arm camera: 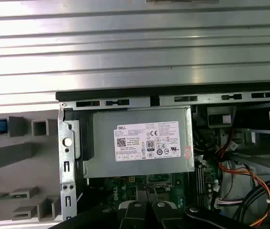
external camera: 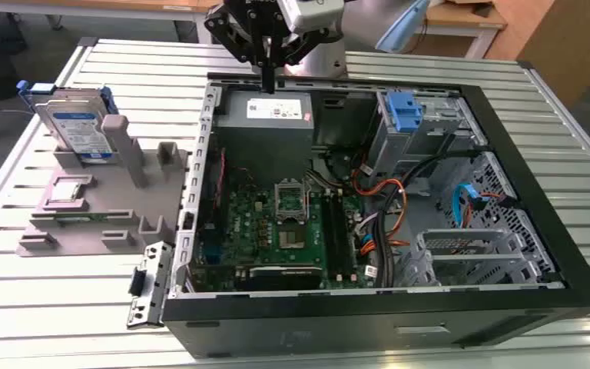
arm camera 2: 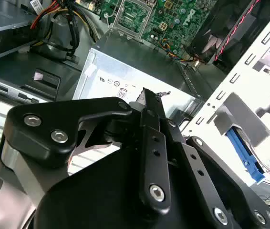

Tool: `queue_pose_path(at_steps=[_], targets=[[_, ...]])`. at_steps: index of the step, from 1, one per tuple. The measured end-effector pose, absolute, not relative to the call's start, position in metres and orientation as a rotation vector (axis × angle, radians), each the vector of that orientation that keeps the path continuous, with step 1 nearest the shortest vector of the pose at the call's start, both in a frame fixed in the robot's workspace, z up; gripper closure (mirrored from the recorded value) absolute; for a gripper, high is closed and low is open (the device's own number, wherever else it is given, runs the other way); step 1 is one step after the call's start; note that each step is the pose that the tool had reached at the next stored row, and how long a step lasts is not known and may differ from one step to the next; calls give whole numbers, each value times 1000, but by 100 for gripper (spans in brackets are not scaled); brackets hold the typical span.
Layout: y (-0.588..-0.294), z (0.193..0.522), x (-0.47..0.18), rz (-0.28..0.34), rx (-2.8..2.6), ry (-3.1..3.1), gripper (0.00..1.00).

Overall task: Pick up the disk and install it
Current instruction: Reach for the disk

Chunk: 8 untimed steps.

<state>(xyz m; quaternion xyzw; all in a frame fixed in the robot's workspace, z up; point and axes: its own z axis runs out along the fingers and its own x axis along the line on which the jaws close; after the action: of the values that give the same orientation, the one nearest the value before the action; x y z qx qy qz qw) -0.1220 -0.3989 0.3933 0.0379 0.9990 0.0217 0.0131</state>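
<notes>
The jaws are pressed narrow, tips together, with nothing held between them. They point down and hang just above the grey power supply box (external camera: 266, 111), near the back wall of the open computer case (external camera: 377, 323). In the second wrist view the closed tips sit over the labelled top of that box (arm camera 2: 125, 67), and the first wrist view looks straight down on the box and its white label (arm camera: 142, 148).

The disk (external camera: 77, 131) is well apart from the jaws, off to the exterior view's left of them and outside the case. It stands upright on its edge in a slot of a grey holder (external camera: 101, 207), label facing out, with blue plastic framing it. Nothing is touching it. A small square silver chip (external camera: 67, 191) lies flat on the same holder, nearer the camera than the disk.

Below the jaws and nearer the exterior camera, inside the case, lies the green circuit board (external camera: 274, 231). A blue bracket (external camera: 402, 111) sits in the drive bay to the exterior view's right of the jaws. Case and holder both rest on the slatted metal table (external camera: 28, 307).
</notes>
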Motion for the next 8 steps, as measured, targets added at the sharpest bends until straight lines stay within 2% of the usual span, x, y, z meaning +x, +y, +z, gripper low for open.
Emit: queue_pose_path(at_steps=[8], targets=[[-399, 393, -123, 68, 118, 3112, 90]])
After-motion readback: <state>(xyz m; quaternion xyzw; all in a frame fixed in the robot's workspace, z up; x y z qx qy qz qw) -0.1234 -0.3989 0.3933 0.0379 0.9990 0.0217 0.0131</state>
